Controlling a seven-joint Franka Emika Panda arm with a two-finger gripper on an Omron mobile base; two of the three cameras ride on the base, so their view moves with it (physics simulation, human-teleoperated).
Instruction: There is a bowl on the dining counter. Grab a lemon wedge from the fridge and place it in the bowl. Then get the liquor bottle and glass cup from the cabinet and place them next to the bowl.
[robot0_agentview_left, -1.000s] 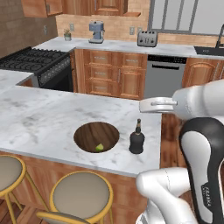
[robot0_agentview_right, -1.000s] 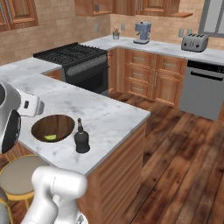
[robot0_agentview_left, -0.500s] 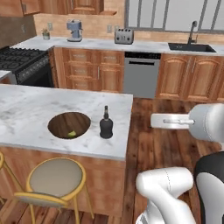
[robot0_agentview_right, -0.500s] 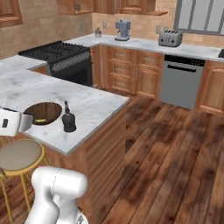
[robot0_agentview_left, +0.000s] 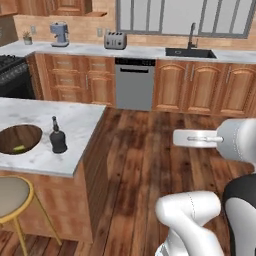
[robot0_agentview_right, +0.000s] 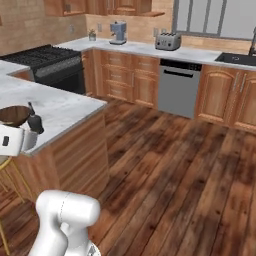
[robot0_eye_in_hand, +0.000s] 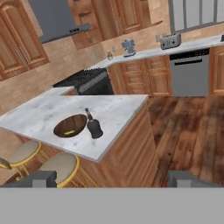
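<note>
Dark bowl (robot0_agentview_left: 19, 139) holding a yellow lemon wedge (robot0_agentview_left: 19, 148) sits on the marble tabletop (robot0_agentview_left: 75, 120), liquor bottle (robot0_agentview_left: 58, 137) just beside it. The hand view adds two stools (robot0_eye_in_hand: 61, 168) and the gripper (robot0_eye_in_hand: 113, 179), wide open and empty.

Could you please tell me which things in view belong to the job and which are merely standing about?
Job: bowl with lemon wedge inside; liquor bottle beside it; dining counter.

Standing about: toaster, coffee machine, dishwasher, sink, stove, stools.
</note>
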